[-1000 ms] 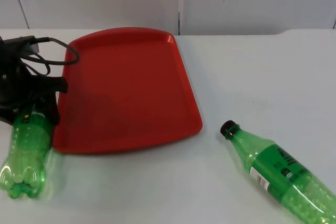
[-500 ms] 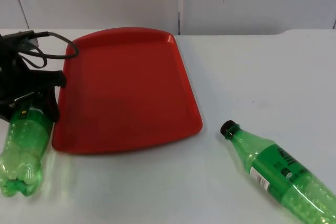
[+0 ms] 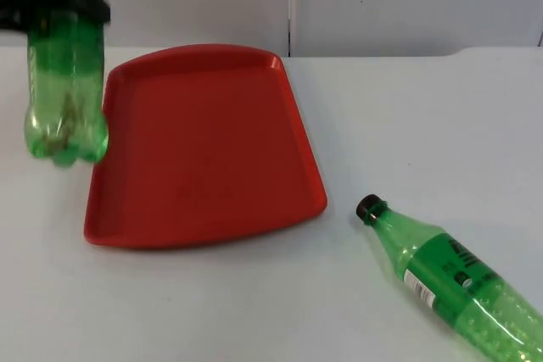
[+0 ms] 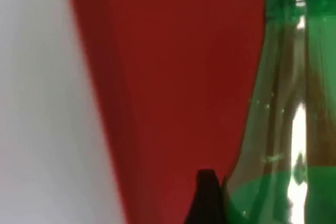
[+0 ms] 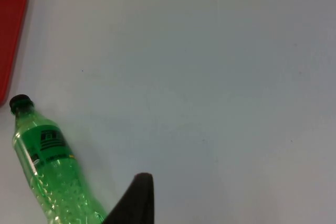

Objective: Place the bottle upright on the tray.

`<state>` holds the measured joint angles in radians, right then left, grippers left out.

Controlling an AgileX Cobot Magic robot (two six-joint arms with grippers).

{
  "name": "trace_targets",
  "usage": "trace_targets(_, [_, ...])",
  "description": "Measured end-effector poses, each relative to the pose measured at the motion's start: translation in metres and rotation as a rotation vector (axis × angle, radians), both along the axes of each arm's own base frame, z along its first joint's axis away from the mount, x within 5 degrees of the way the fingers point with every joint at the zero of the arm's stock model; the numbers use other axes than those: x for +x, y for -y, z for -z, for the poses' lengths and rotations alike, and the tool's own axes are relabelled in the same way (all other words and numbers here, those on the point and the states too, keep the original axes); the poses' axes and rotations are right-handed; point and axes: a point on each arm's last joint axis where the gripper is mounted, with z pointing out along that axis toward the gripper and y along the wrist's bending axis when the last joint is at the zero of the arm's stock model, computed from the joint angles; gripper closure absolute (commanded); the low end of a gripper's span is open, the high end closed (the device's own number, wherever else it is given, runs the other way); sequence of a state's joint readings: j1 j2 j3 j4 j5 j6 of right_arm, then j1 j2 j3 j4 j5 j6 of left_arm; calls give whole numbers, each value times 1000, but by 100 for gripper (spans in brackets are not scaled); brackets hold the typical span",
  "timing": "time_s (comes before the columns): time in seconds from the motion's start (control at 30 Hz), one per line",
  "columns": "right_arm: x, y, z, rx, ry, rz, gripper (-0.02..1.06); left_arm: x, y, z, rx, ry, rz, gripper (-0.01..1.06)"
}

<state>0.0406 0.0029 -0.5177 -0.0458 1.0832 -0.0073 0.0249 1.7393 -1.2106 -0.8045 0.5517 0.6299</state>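
The left gripper point(image 3: 59, 6) has its jaws clenched on the neck end of a green bottle point(image 3: 65, 91), which hangs base-down in the air at the worktop's far left, just over the red tray's point(image 3: 212, 137) left rim; held by the top like this, it can probably be set down standing. This bottle shows a green label. A second green bottle point(image 3: 450, 277) lies on its side near the front right corner, black cap toward the tray, its dark green label too small to read. The right arm waits, its jaws open.
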Motion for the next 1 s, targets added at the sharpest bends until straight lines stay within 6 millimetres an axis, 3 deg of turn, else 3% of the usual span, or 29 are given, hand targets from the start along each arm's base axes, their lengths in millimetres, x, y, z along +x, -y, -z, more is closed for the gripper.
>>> trace_targets(0.07, [0, 0, 0, 0, 0, 0, -1, -2, 1, -29, 4, 168, 12, 105])
trace_targets(0.1, [0, 0, 0, 0, 0, 0, -1, -2, 1, -29, 4, 168, 12, 105])
trace_targets(0.2, [0, 0, 0, 0, 0, 0, -1, -2, 2, -53, -15, 333, 10, 105])
trace_targets(0.33, [0, 0, 0, 0, 0, 0, -1, 1, 3, -66, -30, 479, 17, 105])
trace_targets(0.6, [0, 0, 0, 0, 0, 0, -1, 9, 9, -93, 144, 742, 209, 105])
trace_targets(1.0, [0, 0, 0, 0, 0, 0, -1, 44, 6, -93, 125, 744, 155, 105])
